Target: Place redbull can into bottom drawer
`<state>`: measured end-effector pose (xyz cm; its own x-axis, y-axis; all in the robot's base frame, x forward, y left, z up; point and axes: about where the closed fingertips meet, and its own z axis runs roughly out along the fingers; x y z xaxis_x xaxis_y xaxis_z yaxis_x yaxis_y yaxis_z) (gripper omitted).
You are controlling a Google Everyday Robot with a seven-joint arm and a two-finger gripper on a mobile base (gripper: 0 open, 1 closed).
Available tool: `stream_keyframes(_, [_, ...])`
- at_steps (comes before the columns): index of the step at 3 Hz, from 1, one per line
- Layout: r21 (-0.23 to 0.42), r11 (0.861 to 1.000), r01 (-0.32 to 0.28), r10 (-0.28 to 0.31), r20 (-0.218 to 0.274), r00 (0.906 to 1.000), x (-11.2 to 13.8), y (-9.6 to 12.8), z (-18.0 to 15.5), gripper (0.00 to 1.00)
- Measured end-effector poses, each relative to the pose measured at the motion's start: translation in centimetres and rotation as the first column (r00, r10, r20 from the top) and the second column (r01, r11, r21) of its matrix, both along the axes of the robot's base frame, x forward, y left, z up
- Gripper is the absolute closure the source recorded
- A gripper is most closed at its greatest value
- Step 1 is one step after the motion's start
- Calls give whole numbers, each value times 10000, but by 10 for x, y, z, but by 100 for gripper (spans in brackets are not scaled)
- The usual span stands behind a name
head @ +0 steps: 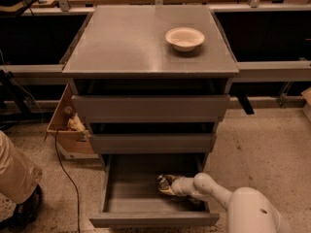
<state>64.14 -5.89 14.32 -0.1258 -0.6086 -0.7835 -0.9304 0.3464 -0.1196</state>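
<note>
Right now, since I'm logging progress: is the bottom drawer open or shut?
Open: the bottom drawer is pulled out, floor showing, the gripper inside it.

The wide, shallow grey bottom drawer (131, 191) is pulled open. The robot's pale gripper (165, 184) is inside it, toward its right side.

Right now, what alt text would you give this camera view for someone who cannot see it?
A white robot arm reaches into the pulled-out bottom drawer of a grey three-drawer cabinet, with its gripper down inside the drawer. A small cream bowl sits on the cabinet top.
</note>
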Motion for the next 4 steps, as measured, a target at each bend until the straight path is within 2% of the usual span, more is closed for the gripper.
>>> stream_keyframes(1, [72,9999,-134,134,-55,9999,-2,3,-4,5])
stream_keyframes(2, [172,9995,-268,270,-76,9996,-3,6,-5,0])
stream_keyframes(3, [485,9983,-330,331,-17,9994,-4,6,2,0])
stream_keyframes(4, [1720,9851,83,-101,100,9999,-10,-29,41,0])
